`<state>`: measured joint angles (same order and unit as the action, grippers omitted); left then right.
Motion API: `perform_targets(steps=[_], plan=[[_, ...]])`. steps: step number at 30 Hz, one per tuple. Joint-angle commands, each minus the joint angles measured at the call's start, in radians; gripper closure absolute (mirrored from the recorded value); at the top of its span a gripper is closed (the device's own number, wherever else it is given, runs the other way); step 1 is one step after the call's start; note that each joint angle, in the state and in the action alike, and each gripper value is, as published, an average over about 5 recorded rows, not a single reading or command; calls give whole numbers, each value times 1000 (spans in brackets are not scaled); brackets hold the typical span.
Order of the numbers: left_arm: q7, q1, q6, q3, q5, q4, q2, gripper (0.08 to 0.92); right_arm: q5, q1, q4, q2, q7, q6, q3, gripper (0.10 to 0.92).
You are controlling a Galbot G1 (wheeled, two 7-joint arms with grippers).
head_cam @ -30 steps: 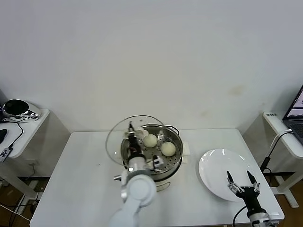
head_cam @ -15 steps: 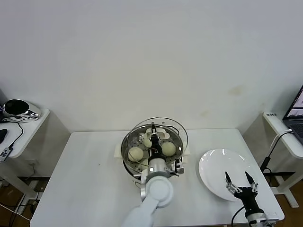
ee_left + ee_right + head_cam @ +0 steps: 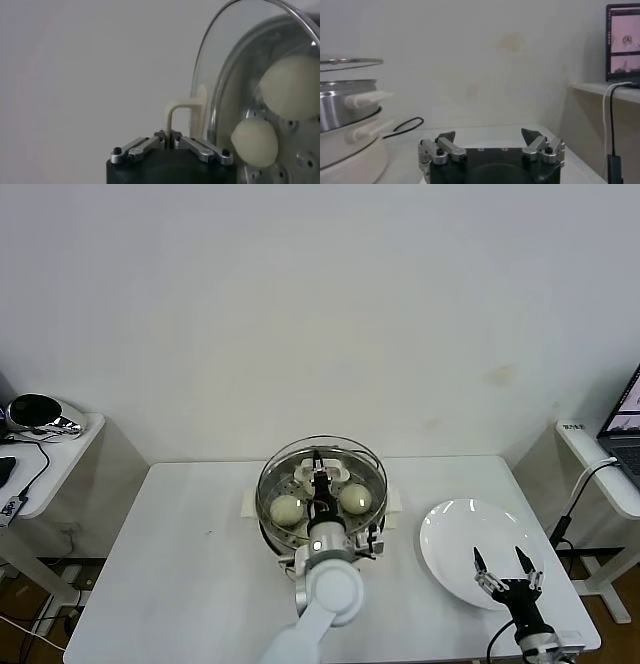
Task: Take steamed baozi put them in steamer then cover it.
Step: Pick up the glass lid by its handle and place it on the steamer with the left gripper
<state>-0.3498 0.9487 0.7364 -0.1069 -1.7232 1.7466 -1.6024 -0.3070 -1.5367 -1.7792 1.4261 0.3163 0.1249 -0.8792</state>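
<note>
On the worktop (image 3: 180, 564), my left pincer (image 3: 318, 476) is closed on the cream-white handle of the cover (image 3: 322, 475), gripping it from the side. The left wrist view confirms this: the fingers (image 3: 150, 144) meet around the handle's thin bar, with the glass of the cover (image 3: 225, 75) directly beside them.

The cover hangs level over the steamer (image 3: 322, 529), centred on it. The right wrist view shows a clear gap between the cover's rim (image 3: 350, 62) and the steamer's steel wall (image 3: 342, 105); the cover is not seated.

The steamed baozi (image 3: 286, 509) lie inside the steamer on the perforated tray, below the cover and below my left pincer. Through the glass I can make out one bun on the left of the pincer, one (image 3: 355, 498) on its right, and pale shapes behind it that I cannot count with certainty. The left wrist view shows two buns (image 3: 255, 142) on the tray.

Further right, a white plate (image 3: 460, 544) sits on the worktop, well apart from the steamer. My right pincer (image 3: 507, 567) hovers over the plate's near edge, jaws spread wide, holding nothing.
</note>
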Motion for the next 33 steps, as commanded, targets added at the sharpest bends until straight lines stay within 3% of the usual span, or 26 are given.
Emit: perform_targets(steps=[1, 16, 33], plan=[[-43, 18, 45, 10, -57, -2, -4, 870, 5, -2, 1, 2, 0, 2, 1, 203], [-58, 27, 45, 3, -47, -4, -4, 870, 9, 2, 7, 4, 0, 4, 5, 203], [-10, 25, 44, 6, -12, -32, -3, 870, 15, -1, 13, 6, -1, 11, 7, 203]])
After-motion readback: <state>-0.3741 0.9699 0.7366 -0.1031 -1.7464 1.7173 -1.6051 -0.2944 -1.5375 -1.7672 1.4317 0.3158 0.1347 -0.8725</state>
